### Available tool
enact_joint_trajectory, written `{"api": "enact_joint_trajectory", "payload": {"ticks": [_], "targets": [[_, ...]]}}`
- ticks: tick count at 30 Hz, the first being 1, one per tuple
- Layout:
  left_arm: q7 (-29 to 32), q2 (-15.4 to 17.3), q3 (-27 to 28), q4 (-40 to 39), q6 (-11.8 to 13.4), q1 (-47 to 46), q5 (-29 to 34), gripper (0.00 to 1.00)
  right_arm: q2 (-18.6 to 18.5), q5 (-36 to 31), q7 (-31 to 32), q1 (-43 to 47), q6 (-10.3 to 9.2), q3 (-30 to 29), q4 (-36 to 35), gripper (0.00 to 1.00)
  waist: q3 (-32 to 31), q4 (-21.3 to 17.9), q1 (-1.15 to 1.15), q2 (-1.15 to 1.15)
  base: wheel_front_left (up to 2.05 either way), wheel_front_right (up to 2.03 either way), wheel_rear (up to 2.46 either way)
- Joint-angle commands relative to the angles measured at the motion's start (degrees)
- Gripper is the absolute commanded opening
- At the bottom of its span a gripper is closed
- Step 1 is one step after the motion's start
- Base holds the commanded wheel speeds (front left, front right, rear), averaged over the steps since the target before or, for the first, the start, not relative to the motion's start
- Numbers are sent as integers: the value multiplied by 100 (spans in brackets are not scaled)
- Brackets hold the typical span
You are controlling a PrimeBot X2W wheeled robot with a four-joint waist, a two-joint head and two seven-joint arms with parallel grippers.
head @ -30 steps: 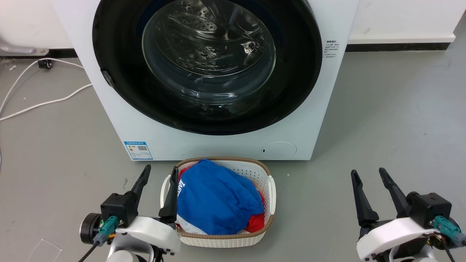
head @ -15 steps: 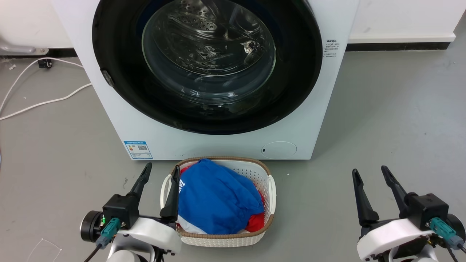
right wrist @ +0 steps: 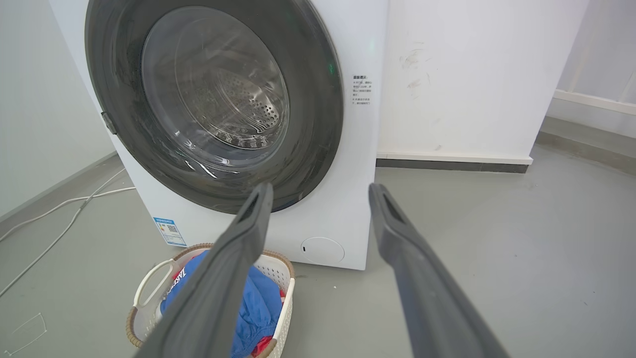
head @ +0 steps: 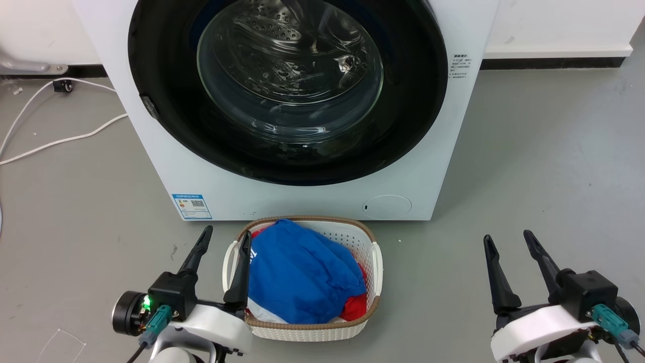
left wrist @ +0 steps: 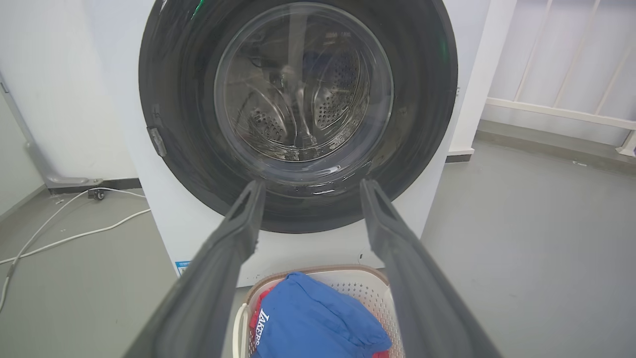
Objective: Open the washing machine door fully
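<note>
Okay, washing machine door (head: 287,91) sits closed on the washing machine (head: 201,186), 12 o'clock from me. Left gripper (head: 227,233) at 7 and right gripper (head: 507,236) at 5 are low, fingers apart and empty, flanking the laundry basket (head: 375,262). I'd reach for the tab (head: 149,107) at the door's 9 o'clock.

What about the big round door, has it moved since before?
No. The washing machine door still lies shut on the washing machine, its rim no farther from the blue label than before.
</note>
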Motion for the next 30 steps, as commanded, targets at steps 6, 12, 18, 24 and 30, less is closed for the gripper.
{"api": "enact_joint_trajectory", "payload": {"ticks": [6, 12, 18, 24, 30], "targets": [[-46, -64, 107, 52, -44, 24, 81, 100, 21, 119, -17, 44, -1, 18, 47, 0, 9, 4, 0, 0, 0, 0, 0], [-46, -125, 221, 128, -79, -7, 58, 100, 20, 1254, -37, -13, -1, -72, 176, 0, 29, 4, 0, 0, 0, 0, 0], [-45, -156, 293, 151, -94, -27, 59, 100, 17, 4479, 111, -229, -1, -59, 354, 0, 67, -13, 0, 0, 0, 0, 0], [-40, -195, 378, 170, -105, -131, 47, 100, 16, 7536, 488, -573, -1, -499, 481, 0, 174, -23, 0, 0, 0, 0, 0], [-40, -231, 428, 13, -87, -278, 21, 100, -481, 9535, 1341, -1519, 0, -1472, 1299, 0, 394, -5, 0, 0, 0, 0, 0]]}}
